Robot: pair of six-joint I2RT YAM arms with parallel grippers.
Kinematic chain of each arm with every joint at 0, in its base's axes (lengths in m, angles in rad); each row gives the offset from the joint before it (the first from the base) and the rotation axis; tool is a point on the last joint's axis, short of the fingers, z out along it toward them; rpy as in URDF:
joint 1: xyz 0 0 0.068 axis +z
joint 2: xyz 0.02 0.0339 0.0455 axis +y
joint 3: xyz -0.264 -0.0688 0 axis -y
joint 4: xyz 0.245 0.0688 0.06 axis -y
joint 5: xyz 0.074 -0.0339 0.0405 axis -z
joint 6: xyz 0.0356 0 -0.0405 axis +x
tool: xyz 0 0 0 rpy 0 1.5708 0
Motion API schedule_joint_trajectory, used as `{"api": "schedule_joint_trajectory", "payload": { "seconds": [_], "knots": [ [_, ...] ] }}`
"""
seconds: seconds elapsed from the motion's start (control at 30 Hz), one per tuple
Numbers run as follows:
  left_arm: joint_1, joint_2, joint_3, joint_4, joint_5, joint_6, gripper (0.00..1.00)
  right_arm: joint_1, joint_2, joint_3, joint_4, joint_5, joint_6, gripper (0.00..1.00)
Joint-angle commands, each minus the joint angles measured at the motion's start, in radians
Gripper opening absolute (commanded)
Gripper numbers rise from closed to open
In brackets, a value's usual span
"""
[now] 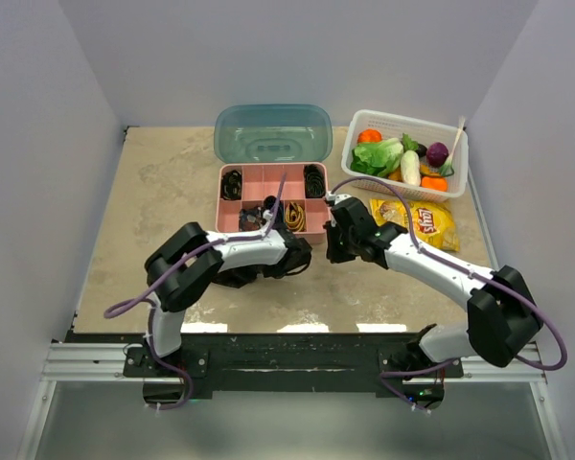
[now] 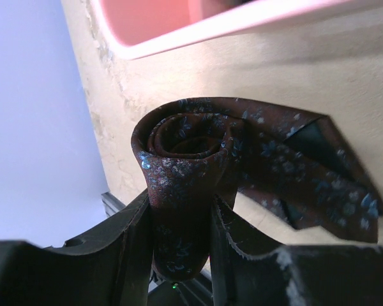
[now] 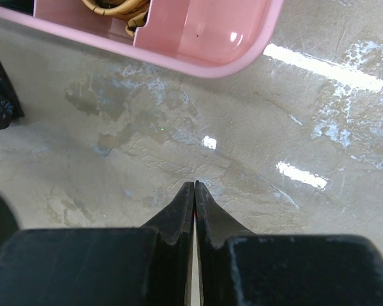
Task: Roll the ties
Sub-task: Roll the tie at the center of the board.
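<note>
Clamping the dark brown-maroon tie between the left jaws, parted to a middling width around the lower end of the roll. Wound into a loose spiral, speckled with small blue marks, with the pointed wide end trailing out flat to the right across the beige tabletop. Sitting just in front of the pink tray, near its rim but apart from it. Mostly hidden in the overhead view, tucked beneath the left wrist at the tray's near edge.

Pressing the right jaws together on nothing, tips low over bare tabletop, close to the tray's rounded near corner.

Showing, inside the tray's compartments, black coils in the far row and a gold coil in the near row. Backed by a teal lid behind the tray, with a white basket of vegetables and a yellow chip bag off to the right.
</note>
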State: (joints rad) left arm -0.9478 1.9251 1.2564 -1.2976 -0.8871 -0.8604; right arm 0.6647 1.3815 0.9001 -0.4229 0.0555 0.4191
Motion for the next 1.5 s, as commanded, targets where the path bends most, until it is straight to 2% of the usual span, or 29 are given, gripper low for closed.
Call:
{"api": "schedule_joint_trajectory", "payload": {
  "seconds": [0.0,0.3,0.63,0.7,0.83,0.93,1.23,1.47],
  "knots": [
    [-0.023,0.07,0.07,-0.005,-0.064,-0.06,0.25,-0.014,-0.002,-0.01,0.029,-0.019,0.006,0.06],
    [-0.054,0.123,0.101,0.124,0.003,0.023,0.27,-0.019,0.014,-0.013,0.036,-0.034,0.001,0.06],
    [-0.072,0.072,0.029,0.408,0.237,0.193,0.43,-0.024,0.024,-0.023,0.041,-0.042,0.0,0.07],
    [-0.072,0.042,0.012,0.464,0.301,0.219,0.46,-0.027,0.025,-0.023,0.041,-0.043,0.0,0.07],
    [-0.072,-0.003,0.0,0.506,0.358,0.231,0.66,-0.025,0.024,-0.026,0.044,-0.049,0.0,0.07],
    [-0.072,-0.037,-0.006,0.523,0.373,0.235,0.73,-0.027,0.024,-0.027,0.047,-0.052,-0.002,0.07],
    [-0.056,-0.218,-0.04,0.584,0.402,0.227,0.83,-0.027,0.021,-0.02,0.05,-0.089,-0.019,0.07],
    [0.007,-0.446,-0.109,0.668,0.468,0.253,0.88,-0.025,0.044,0.011,0.082,-0.141,-0.029,0.08]
  ]
}}
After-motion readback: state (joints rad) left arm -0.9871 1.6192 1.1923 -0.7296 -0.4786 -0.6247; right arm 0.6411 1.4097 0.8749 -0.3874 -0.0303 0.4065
